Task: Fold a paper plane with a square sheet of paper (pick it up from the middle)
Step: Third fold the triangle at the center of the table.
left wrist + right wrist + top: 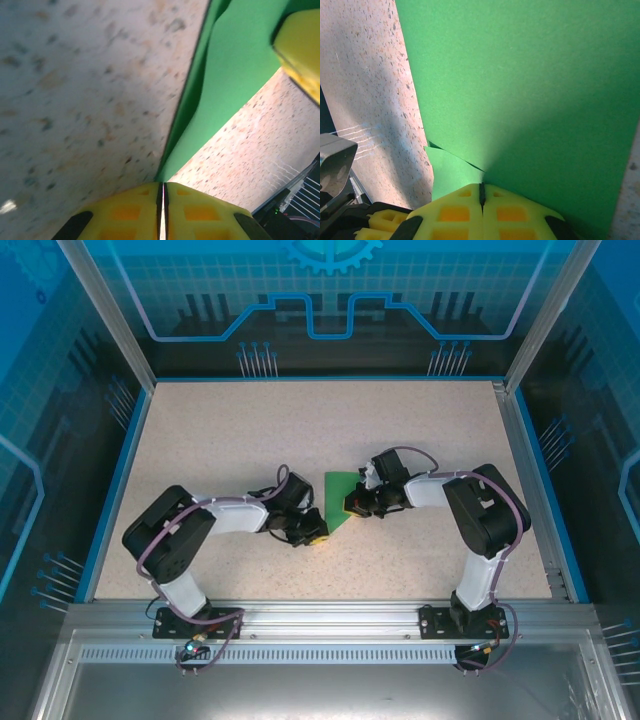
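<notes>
Left fingers: slightly parted, with a corner of the square sheet of paper just beyond their tips.
Right fingers: clamped tight on the sheet's other side, green paper fanning out of the seam.
Sheet: bright green, mid-bench, held by the right fingers only; a second layer peeks out beside the right fingers.
Left arm: elbow bent, forearm reaching inward, low over the bench.
Right arm: mirrors it, wrist turned toward the centre.
Room: speckled bench runs open beyond the sheet to the blue rim.
</notes>
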Motion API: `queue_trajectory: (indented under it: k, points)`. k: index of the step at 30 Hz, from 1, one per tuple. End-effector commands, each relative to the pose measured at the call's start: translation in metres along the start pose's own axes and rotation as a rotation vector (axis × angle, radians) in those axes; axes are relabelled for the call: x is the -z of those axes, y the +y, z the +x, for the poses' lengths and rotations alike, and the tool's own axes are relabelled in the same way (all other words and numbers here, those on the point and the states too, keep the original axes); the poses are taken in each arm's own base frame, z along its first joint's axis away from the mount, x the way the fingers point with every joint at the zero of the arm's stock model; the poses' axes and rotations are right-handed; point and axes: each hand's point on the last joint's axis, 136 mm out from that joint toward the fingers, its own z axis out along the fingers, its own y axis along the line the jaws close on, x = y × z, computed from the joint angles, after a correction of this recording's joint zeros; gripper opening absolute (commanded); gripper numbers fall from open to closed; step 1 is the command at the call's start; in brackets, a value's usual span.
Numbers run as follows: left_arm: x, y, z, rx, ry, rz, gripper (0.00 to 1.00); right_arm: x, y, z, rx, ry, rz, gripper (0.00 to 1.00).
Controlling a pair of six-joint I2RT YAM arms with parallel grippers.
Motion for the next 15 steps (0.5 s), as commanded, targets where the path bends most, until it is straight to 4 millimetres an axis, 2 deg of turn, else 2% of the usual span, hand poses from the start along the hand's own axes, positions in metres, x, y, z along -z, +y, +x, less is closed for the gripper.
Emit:
queue_trajectory:
  k: [1, 8, 11, 15]
  points:
    - [0.01, 0.021, 0.01, 0.014, 0.011, -0.081, 0.14, -0.006, -0.04, 0.016, -0.066, 0.037, 0.146, 0.02]
    - [0.022, -0.025, -0.009, -0.044, -0.047, 0.019, 0.15, -0.007, -0.036, 0.018, -0.083, 0.031, 0.127, 0.03]
    - [0.018, -0.042, -0.019, -0.06, -0.054, 0.041, 0.16, -0.008, -0.036, 0.018, -0.089, 0.03, 0.12, 0.03]
    - [0.008, -0.052, -0.031, -0.067, -0.066, 0.059, 0.16, -0.01, -0.035, 0.017, -0.092, 0.031, 0.114, 0.04]
